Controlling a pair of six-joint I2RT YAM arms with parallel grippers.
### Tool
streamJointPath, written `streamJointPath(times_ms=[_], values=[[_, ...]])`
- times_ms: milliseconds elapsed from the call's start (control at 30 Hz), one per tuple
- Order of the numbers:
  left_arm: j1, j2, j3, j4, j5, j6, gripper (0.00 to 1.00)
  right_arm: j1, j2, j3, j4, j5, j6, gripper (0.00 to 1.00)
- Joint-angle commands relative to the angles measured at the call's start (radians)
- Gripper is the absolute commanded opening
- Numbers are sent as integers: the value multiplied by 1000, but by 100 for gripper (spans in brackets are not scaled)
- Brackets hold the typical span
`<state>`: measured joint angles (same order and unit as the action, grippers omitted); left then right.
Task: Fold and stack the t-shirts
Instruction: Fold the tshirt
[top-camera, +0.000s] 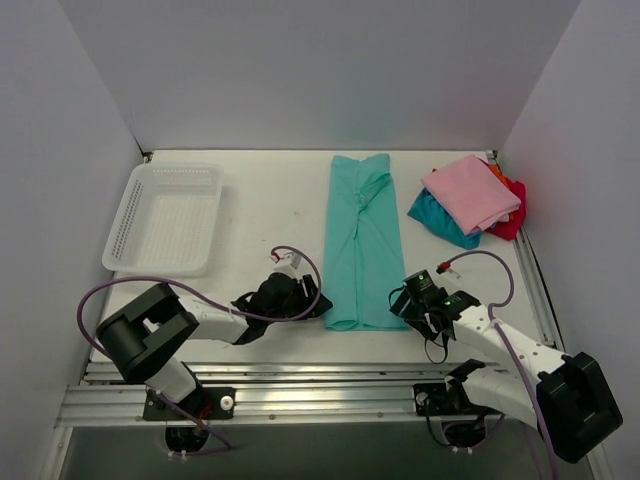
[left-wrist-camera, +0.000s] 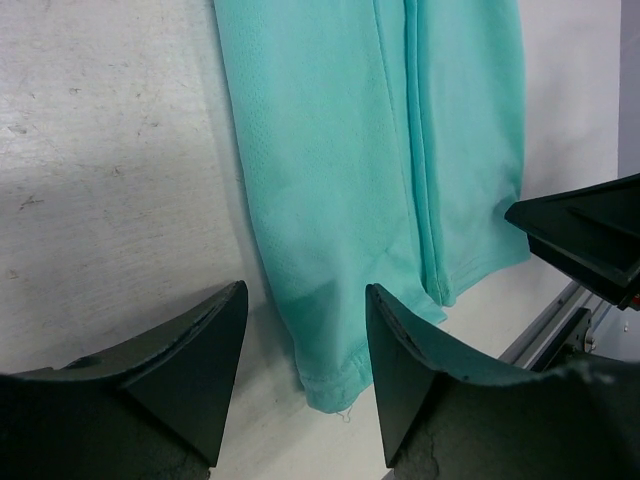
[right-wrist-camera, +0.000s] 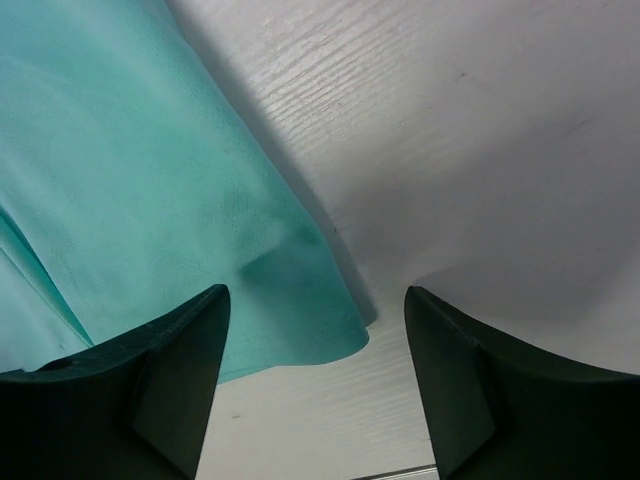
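While the teal-green cloth t-shirt (top-camera: 362, 245) lies as a long folded strip, top view: left gripper (top-camera: 312, 303) at its 7 o'clock corner, right gripper (top-camera: 405, 300) at 5 o'clock, pink-topped pile of folded shirts (top-camera: 468, 198) at 2 o'clock | left wrist: jaws parted, gripping nothing, hem corner between | right wrist: likewise | step: likely the crosswise fold; next: pinch both corners, carry toward 12 o'clock.

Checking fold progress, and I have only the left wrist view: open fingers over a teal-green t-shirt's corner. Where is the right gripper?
Observer: The right gripper is open at the teal-green t-shirt's other near corner, holding nothing.
Operator: Any shirts already stacked?
Observer: Yes, far right: a pink t-shirt lies atop a teal-blue t-shirt and a red t-shirt.
Operator: And the basket?
Observer: The white mesh basket sits far left, nothing in it.
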<state>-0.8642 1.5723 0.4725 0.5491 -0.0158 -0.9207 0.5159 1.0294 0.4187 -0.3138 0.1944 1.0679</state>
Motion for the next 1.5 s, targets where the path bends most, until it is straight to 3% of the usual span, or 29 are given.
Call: streamJointPath(times_ms=[0,100,167,400,500,700,867,1467], values=[[10,23,-34,-47,23,26,61,3,5,22,-56,-44,-14,64],[16,3,-35,-58,51,28,61,4,4,20,-57,-53,-10,53],[16,-24,-37,-74,63,28,61,4,15,20,-54,-55,-11,52],[14,-147,-15,-217,99,40,59,1,47,37,-60,-55,-46,12],[11,-211,20,-322,117,59,59,-2,51,40,-67,-55,-57,1],[4,-238,34,-364,116,65,59,-5,51,42,-65,-53,-68,0],[-6,-170,31,-272,148,29,59,-5,49,40,-65,-55,-71,0],[-15,-51,75,-178,220,-7,57,-10,37,35,-65,-49,-75,0]])
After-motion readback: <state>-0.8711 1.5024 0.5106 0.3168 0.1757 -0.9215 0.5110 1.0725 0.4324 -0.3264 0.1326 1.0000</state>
